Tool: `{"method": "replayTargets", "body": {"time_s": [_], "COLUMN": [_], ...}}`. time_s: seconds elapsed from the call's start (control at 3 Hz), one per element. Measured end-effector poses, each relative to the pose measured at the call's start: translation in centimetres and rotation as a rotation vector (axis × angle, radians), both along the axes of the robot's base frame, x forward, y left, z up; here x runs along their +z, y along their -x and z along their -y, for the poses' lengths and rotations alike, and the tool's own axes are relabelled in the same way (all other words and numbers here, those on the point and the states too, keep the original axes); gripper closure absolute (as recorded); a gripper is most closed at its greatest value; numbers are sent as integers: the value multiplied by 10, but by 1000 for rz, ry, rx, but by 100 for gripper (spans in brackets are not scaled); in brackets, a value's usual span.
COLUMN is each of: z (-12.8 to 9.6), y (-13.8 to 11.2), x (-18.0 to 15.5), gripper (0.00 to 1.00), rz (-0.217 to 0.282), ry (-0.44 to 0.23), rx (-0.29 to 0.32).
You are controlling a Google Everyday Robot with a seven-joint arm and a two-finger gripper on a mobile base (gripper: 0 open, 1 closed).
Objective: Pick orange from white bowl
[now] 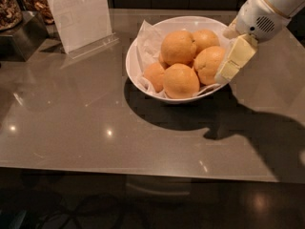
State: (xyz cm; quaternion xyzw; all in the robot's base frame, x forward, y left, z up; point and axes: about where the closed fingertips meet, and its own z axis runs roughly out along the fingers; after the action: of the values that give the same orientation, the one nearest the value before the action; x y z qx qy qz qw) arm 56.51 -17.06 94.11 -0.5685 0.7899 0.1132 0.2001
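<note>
Caught the gripper (228,70) at the right rim of the white bowl (138,46), just beside the orange (209,63) on the pile's right; it was open and empty. Spotted four other oranges (178,46) crowding it, a sign stand (78,15) upper left on the bench (71,118), a jar (7,8) cut off there.

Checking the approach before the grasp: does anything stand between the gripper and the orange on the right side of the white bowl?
Nothing visible does. The gripper hangs at the right rim of the white bowl, close beside that orange. The other oranges crowd only its left side.
</note>
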Motion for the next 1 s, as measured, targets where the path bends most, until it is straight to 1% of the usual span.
{"method": "replayTargets", "body": {"time_s": [0.33,0.67,1.0], "z": [4,3,0], "y": [-3,-7,-11], "x": [-6,-11,-17], "gripper": [0,0,0], "rz": [-10,-24,-38], "ry": [-21,-33,-36], "rx": [-43,-69,-82]}}
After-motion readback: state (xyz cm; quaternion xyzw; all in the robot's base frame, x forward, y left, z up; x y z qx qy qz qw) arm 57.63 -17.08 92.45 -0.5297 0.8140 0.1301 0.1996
